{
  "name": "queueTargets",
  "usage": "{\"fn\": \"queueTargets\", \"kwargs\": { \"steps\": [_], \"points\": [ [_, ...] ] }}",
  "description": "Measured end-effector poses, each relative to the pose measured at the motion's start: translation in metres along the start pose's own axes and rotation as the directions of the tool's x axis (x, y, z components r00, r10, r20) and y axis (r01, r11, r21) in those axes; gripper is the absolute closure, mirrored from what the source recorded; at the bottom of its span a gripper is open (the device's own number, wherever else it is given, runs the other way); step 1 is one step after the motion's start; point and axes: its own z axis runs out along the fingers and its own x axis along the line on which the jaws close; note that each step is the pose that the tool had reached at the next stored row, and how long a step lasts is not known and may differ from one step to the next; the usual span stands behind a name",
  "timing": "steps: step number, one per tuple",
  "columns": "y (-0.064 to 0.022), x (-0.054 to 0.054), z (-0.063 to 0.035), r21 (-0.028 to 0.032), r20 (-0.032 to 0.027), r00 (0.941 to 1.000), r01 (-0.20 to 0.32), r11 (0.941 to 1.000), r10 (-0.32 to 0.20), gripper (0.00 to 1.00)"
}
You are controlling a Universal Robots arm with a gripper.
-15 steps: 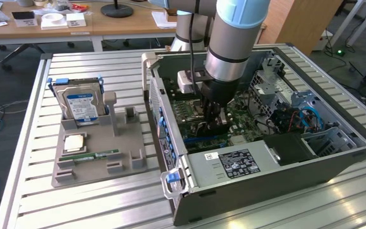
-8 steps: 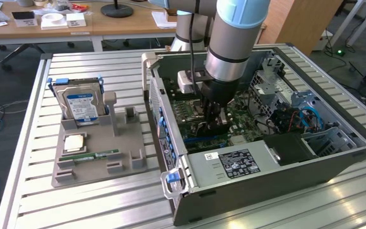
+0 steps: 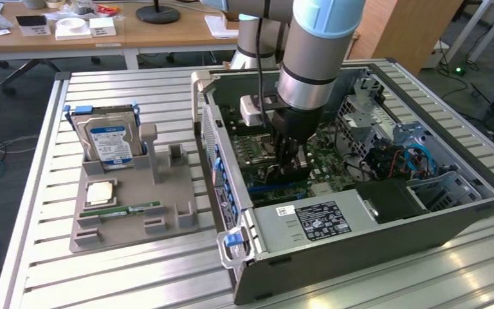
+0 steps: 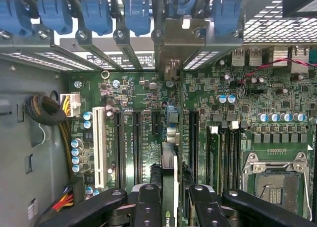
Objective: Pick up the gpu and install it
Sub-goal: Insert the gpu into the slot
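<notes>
Bright, even light, white glare streaks on the slatted table, deep shadow inside the computer case, motherboard evenly lit, black hand in shade.

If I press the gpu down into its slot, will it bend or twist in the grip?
Probably stiff: the gpu is a flat board with a metal bracket. Gripped edge-on by the gripper, it may tilt sideways. Thin, so likely fragile under hard pressing.

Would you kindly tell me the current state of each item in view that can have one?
gpu: held edge-on above the motherboard slots, seating unclear.
hand: shut on the gpu.
computer case: lying on its side, open.
hard drive: standing upright in the grey holder.
RAM stick: standing on its long edge in the holder.
</notes>
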Motion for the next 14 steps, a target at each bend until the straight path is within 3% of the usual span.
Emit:
{"fn": "queueTargets", "kwargs": {
  "steps": [14],
  "points": [
    [0.0006, -0.0019, 0.0001, 0.0001, -0.0007, 0.9999, 0.01, 0.9999, -0.01, 0.74]
  ]
}}
